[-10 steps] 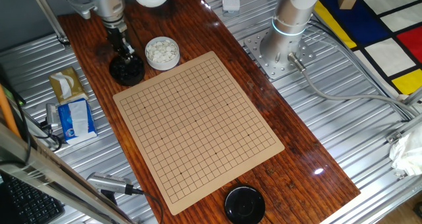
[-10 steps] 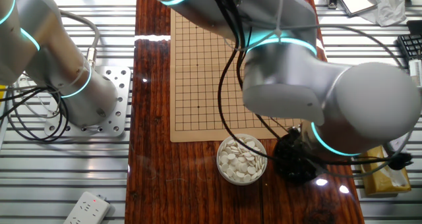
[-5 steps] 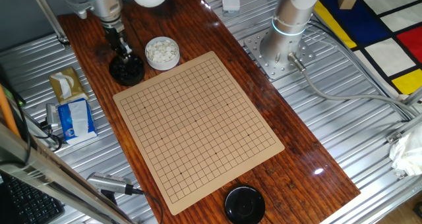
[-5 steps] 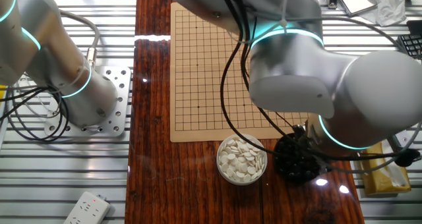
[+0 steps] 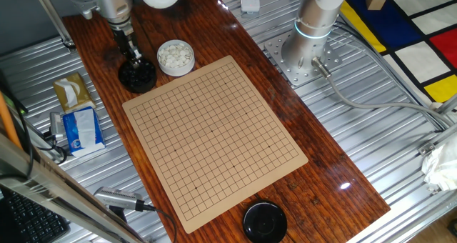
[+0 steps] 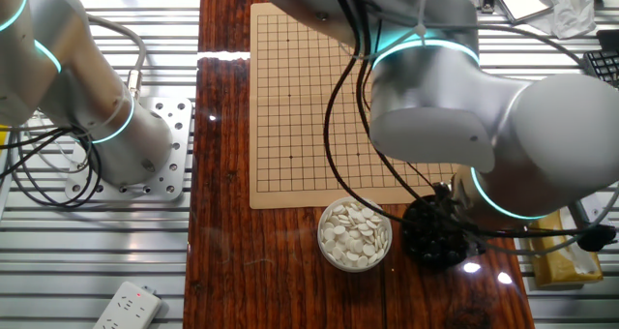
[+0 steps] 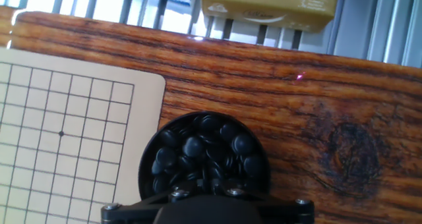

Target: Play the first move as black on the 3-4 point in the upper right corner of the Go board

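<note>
Wooden and dark red-brown, the table [image 5: 314, 179] carries a pale tan Go board [image 5: 214, 132] whose grid shows no stones on it in any view. At the board's far corner in one fixed view sit two bowls side by side: a white-rimmed bowl of white stones [image 5: 175, 56] and, just beside it, a black bowl of black stones [image 5: 136, 76]. The gripper [image 5: 135, 58] hangs directly over the black bowl, its dark fingers pointing down at the heap. In the other fixed view the arm's large grey body covers much of the board, and the gripper [image 6: 442, 201] appears only as a dark shape above the black bowl [image 6: 432, 237], next to the bowl of white stones [image 6: 355, 234]. The hand view looks straight down into the black bowl [image 7: 204, 159], full of glossy black stones, with the board's corner [image 7: 79, 125] just to its left and a yellow-brown box [image 7: 269, 6] lying past the table's edge. Whether the fingers are together or pinching a stone cannot be told; the tips are too small in the fixed views and lie outside the hand view. No single black stone can be picked out as held, so it seems the first move rests among the heap. A black lid [image 5: 265, 221] lies near the board's near corner.
</note>
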Tool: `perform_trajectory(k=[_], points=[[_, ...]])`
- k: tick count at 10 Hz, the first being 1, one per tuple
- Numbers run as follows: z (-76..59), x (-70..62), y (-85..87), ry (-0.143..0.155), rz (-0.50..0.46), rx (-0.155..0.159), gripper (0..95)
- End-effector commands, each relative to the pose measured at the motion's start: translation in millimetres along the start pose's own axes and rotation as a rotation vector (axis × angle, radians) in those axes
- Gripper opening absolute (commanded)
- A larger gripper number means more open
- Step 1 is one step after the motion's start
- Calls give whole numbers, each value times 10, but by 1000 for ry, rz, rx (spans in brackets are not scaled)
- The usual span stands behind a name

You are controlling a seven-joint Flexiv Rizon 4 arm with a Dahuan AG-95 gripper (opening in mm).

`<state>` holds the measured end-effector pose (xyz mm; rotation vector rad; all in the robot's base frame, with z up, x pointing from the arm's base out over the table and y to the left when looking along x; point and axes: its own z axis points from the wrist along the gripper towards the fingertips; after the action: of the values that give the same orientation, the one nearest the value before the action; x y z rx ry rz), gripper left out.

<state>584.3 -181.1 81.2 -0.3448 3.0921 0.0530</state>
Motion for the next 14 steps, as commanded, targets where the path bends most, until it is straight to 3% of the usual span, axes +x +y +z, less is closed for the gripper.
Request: perform_trajectory(k=[1,2,4,8,11,14], points=[[-22,2,0,2,-28,-3,0],[-79,-11,32,12,-19,-19,0],[-178,-62,139,40,18,-21,0],[-129,-185,325,25,60,-33,0],[-220,-269,484,25,93,-38,0],[-165,-370,731,9,133,-35,0]])
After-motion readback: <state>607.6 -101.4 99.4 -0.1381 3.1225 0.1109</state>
